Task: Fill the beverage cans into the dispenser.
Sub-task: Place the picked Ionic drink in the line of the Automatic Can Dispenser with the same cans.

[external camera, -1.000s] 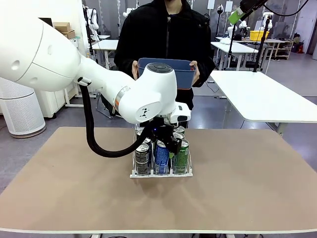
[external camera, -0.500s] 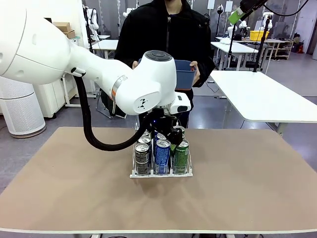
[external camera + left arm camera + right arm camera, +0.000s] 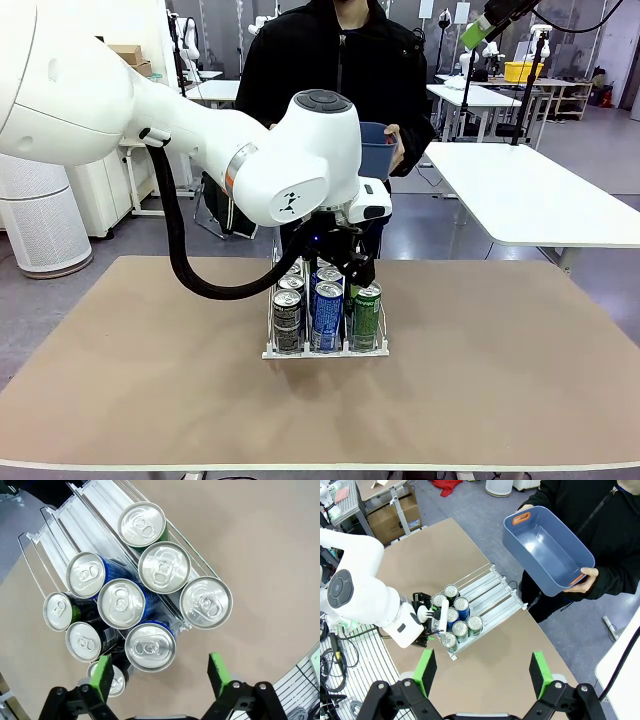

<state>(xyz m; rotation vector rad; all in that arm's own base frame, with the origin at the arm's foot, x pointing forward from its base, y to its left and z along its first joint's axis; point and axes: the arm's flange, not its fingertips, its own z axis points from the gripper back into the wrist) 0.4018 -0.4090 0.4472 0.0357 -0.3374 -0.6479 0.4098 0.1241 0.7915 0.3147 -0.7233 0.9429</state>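
No legible text, labels or brands; beverage cans (image 3: 327,316) print unreadable.

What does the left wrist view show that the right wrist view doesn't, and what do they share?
Left wrist view alone: every can top's pull tab, close up, and the left hand open, empty, above the cans.
Right wrist view alone: the person's hand holding an empty blue bin, and the open right hand.
Shared: the dispenser with cans in its three lanes.

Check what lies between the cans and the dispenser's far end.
Bare white lanes of the dispenser beyond the cans, seen in the right wrist view.
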